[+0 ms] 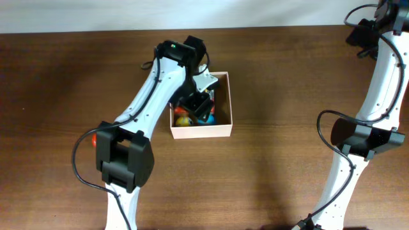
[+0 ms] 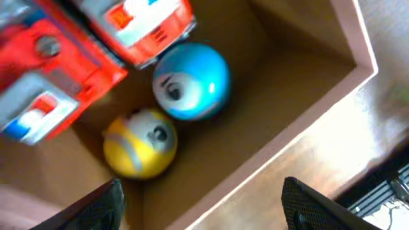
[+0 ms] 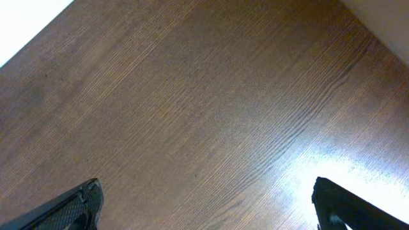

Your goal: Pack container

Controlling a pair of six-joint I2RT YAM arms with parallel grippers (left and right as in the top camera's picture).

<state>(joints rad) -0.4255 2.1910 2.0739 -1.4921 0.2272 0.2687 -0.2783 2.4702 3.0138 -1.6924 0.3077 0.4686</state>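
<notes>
My left gripper [image 2: 203,203], jaws spread and empty, hangs above the square cream-white cardboard container [image 1: 202,131] at overhead centre; I'd rise straight, clearing its wall. The right gripper [image 3: 204,206] also gapes, holding nothing.

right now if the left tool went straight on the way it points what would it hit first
Probably the container's near wall or tan floor, beside the yellow ball. The left tool is open and straddles that wall. Depth is unclear, so it might graze the ball first.
</notes>
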